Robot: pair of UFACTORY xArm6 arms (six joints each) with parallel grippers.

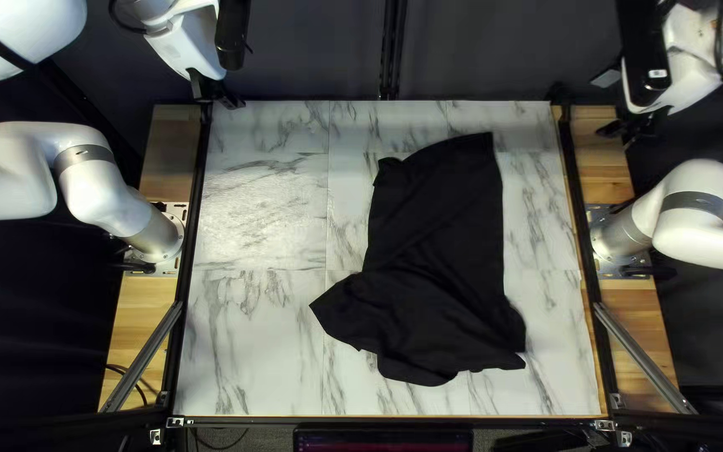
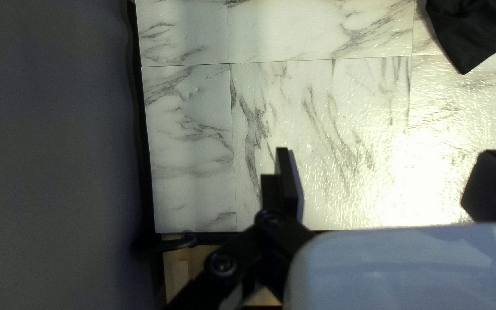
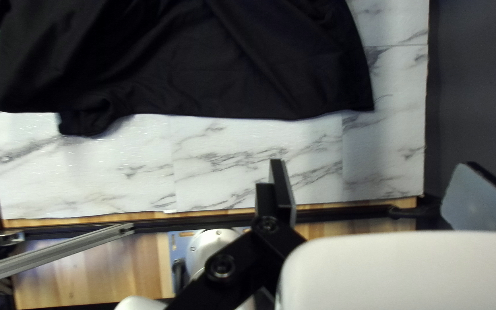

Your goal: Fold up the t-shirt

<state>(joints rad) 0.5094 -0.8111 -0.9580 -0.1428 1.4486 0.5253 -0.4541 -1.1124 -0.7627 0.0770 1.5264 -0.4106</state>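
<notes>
My left gripper [image 1: 215,94] is over the table's far left corner and my right gripper [image 1: 632,128] above the wooden strip by the far right corner. A black t-shirt [image 1: 437,251] lies rumpled right of the table's middle, with a pointed flap toward the left and loose folds at its near end. In the left wrist view my left gripper [image 2: 387,181] is open over bare marble, and one tip of the shirt [image 2: 469,37] shows ahead, off to one side. Open too, my right gripper [image 3: 381,192] holds nothing; the shirt [image 3: 202,69] lies ahead of it, untouched.
The marble-patterned tabletop [image 1: 253,335] has bare surface left of the shirt and a narrower strip to its right. Black rails [image 1: 197,209] run along the sides, with slanted metal braces [image 1: 642,356] at the near corners. A dark curtain [image 1: 311,50] hangs behind.
</notes>
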